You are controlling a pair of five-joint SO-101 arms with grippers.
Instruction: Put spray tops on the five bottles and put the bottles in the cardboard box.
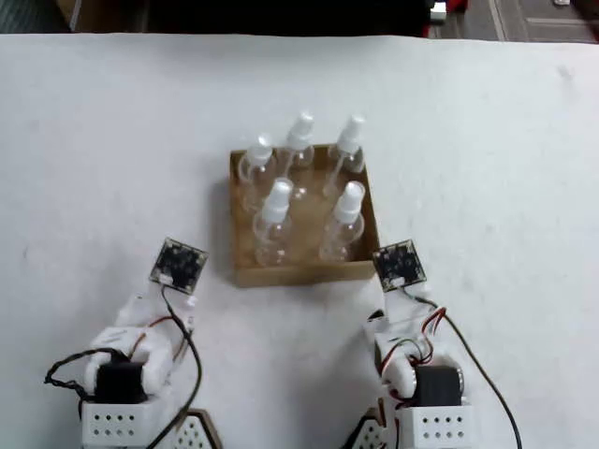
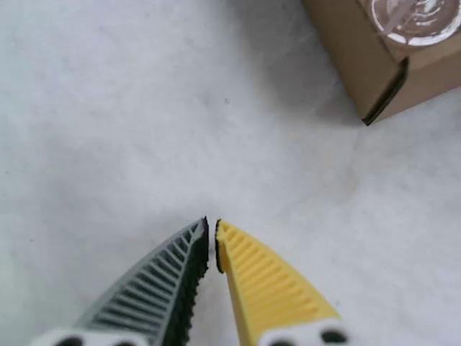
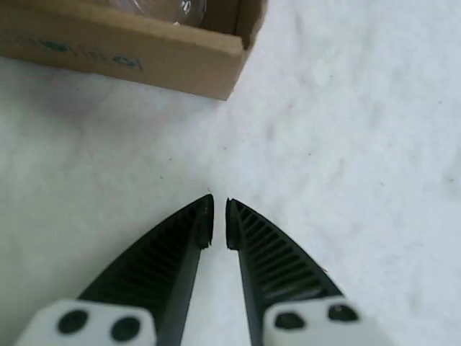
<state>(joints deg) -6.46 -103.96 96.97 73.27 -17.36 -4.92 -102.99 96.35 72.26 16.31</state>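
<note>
Passage on table (image 1: 112,122) beside cardboard box (image 1: 304,272); bottles (image 1: 271,236) packed inside, spray tops (image 1: 278,198) above rim.

We see a white, softly textured table covering (image 1: 487,140) spreading across nearly the whole high view. Up close, in the wrist views, it shows faint mottling and a few tiny dark specks. Past its far edge lies a dark strip of room (image 1: 281,14). At the far left corner we make out a brown wooden-looking piece (image 1: 70,9), too cropped to identify. At the far right we see grey flooring with pale lines (image 1: 524,19) and, just beside it, a small red and white object (image 1: 447,9) that we cannot identify.
</note>
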